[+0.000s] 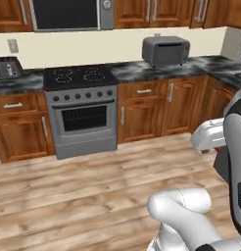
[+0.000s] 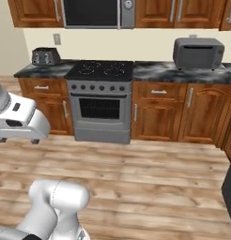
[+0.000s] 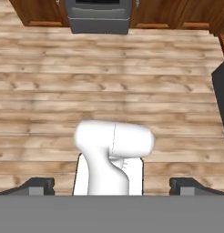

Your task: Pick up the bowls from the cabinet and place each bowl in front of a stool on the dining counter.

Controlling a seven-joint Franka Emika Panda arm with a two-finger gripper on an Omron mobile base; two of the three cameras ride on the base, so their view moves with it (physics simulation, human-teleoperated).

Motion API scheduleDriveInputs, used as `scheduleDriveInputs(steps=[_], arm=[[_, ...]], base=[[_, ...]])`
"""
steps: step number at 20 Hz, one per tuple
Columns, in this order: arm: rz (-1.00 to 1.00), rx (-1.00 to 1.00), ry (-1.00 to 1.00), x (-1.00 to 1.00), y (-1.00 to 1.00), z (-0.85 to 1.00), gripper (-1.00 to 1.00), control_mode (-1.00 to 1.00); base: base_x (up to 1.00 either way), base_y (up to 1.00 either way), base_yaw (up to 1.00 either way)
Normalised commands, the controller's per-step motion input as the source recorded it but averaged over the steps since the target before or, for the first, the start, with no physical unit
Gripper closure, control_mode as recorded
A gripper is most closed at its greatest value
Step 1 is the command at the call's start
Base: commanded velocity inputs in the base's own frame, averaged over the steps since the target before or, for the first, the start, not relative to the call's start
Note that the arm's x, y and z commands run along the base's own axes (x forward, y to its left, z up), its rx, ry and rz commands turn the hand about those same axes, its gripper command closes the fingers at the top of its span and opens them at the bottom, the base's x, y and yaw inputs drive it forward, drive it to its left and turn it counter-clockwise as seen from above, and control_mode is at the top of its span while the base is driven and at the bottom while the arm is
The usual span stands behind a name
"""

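My gripper (image 3: 111,185) points down at the wooden floor (image 3: 109,82) and stands open. Its two dark fingertips (image 3: 41,184) are far apart at the bottom of the hand view, and no object is held between them. Reddish-brown wall cabinets (image 1: 137,12) (image 2: 159,11) run along the top of both base views with their doors shut. The bowls, the stool and the dining counter are out of view.
A grey stove (image 1: 83,115) (image 2: 102,110) stands against the wall between drawer-fronted base cabinets (image 1: 161,105) (image 2: 178,110). A grey toaster oven (image 1: 165,50) (image 2: 198,52) and a toaster (image 2: 45,56) sit on the marbled worktop. Something dark (image 2: 230,187) edges in at the right.
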Motion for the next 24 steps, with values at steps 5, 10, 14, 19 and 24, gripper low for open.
scheduleDriveInputs(steps=[5, 10, 14, 19, 24], arm=[[0.00, 0.00, 0.00, 0.00, 0.00, 0.00, -1.00, 1.00], [0.00, 0.00, 0.00, 0.00, 0.00, 0.00, -1.00, 1.00], [0.00, 0.00, 0.00, 0.00, 0.00, 0.00, -1.00, 1.00], [0.00, 0.00, 0.00, 0.00, 0.00, 0.00, -1.00, 1.00], [0.00, 0.00, 0.00, 0.00, 0.00, 0.00, -1.00, 1.00]], base=[[0.93, 0.00, -0.04], [0.78, 0.00, -0.16], [0.54, 0.01, -0.38], [0.29, 0.23, -0.58], [0.20, 0.52, -0.67]])
